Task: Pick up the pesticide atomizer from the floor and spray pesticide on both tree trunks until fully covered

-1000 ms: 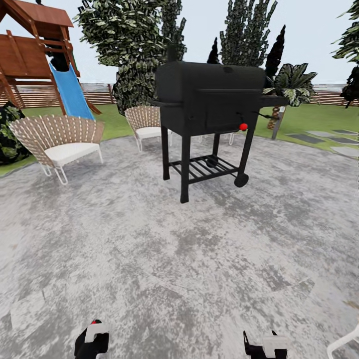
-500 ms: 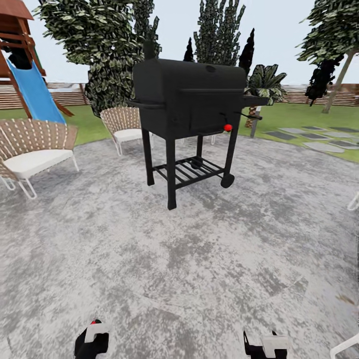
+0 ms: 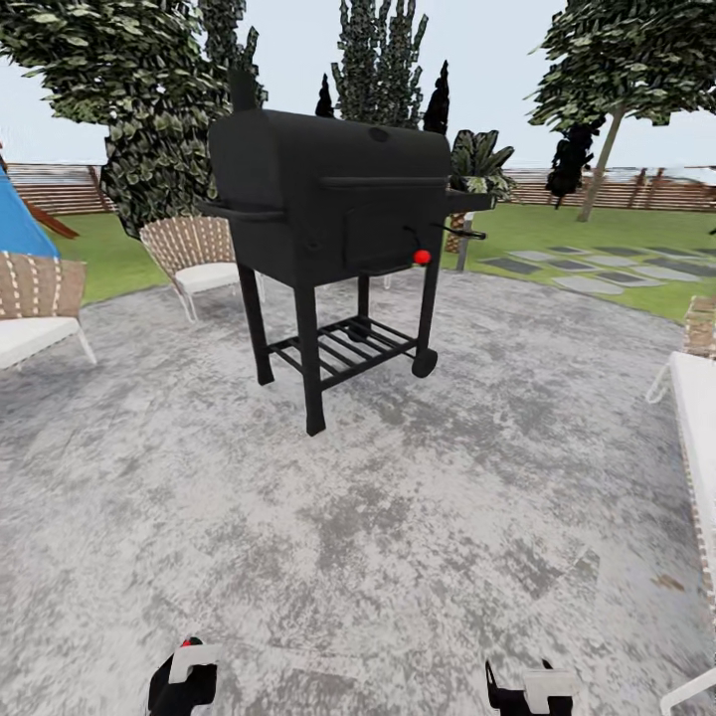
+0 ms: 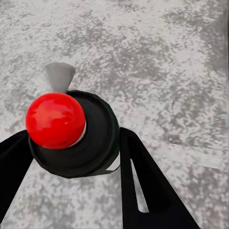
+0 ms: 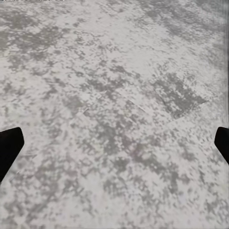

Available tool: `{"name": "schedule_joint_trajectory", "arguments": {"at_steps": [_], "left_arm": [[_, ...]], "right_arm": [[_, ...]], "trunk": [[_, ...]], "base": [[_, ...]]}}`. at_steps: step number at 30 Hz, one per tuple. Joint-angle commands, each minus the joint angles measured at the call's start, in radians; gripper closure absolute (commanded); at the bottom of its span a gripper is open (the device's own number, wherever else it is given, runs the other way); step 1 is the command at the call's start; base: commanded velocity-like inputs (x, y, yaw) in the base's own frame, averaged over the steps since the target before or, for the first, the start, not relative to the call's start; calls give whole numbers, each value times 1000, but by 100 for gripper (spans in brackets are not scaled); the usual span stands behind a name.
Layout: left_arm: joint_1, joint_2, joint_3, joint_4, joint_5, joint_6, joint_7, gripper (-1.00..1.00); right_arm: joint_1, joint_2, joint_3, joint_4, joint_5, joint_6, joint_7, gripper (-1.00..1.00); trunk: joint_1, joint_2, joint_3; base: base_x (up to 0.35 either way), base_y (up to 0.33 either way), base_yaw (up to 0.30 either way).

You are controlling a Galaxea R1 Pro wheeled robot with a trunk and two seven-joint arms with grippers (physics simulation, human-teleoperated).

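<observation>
The pesticide atomizer [image 4: 71,138] shows its dark round cap, red dot and pale nozzle between the black fingers of my left gripper [image 4: 71,160], which is shut on it. In the head view the left gripper [image 3: 184,684] sits at the bottom edge with the atomizer's [image 3: 191,660] red top poking up. My right gripper [image 3: 522,694] is low on the other side; its wrist view shows it open [image 5: 114,143] over the blotched grey floor [image 3: 398,497]. One tree [image 3: 636,50] with a leaning tan trunk [image 3: 600,169] stands far off at the right on the lawn.
A black barbecue grill [image 3: 328,199] stands on the paving straight ahead. Wicker chairs [image 3: 194,249] [image 3: 30,298] sit to its left, and a white lounger [image 3: 696,418] lies at the right edge. Stepping slabs [image 3: 597,268] cross the lawn toward the brown fence [image 3: 646,189].
The whole head view has swung to the right, so grill and chairs sit further left in the picture and the tan-trunked tree and lounger have come further into view. Both grippers hold their places.
</observation>
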Motion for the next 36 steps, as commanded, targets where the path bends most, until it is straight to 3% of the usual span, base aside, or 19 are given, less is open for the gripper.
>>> {"name": "schedule_joint_trajectory", "arguments": {"at_steps": [1,22,36], "left_arm": [[0,0,0,0,0,0,0,100],[0,0,0,-1,0,5,0,100],[0,0,0,-1,0,4,0,100]], "right_arm": [[0,0,0,0,0,0,0,-100],[0,0,0,1,0,0,0,-100],[0,0,0,1,0,1,1,-100]], "trunk": [[0,0,0],[0,0,0],[0,0,0]], "base": [[238,194,-273],[73,51,-273],[280,147,-273]]}}
